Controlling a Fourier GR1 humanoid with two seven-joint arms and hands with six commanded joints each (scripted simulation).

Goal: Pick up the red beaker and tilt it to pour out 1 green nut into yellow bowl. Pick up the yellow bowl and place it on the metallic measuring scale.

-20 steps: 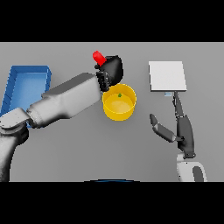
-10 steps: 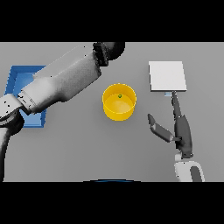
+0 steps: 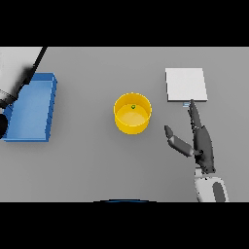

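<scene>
I am seeing the yellow bowl [image 3: 132, 114] sitting upright on the grey table [image 3: 97, 160], about mid-table, with one small green nut [image 3: 133, 107] lying inside it near the far wall. The scale [image 3: 186, 85], a pale square plate, is lying flat to the right of the bowl and a little farther back, apart from it. My right hand [image 3: 200, 141] is resting just in front of the scale with its fingers stretched out straight and released, thumb spread toward the bowl, gripping nothing; the longest fingertip is reaching nearly to the scale's near edge. A blue tray [image 3: 31, 109] is lying at the table's left side. Only part of my left arm [image 3: 19, 73] is showing at the upper left above the tray; I cannot see its hand. The red beaker is not showing.
</scene>
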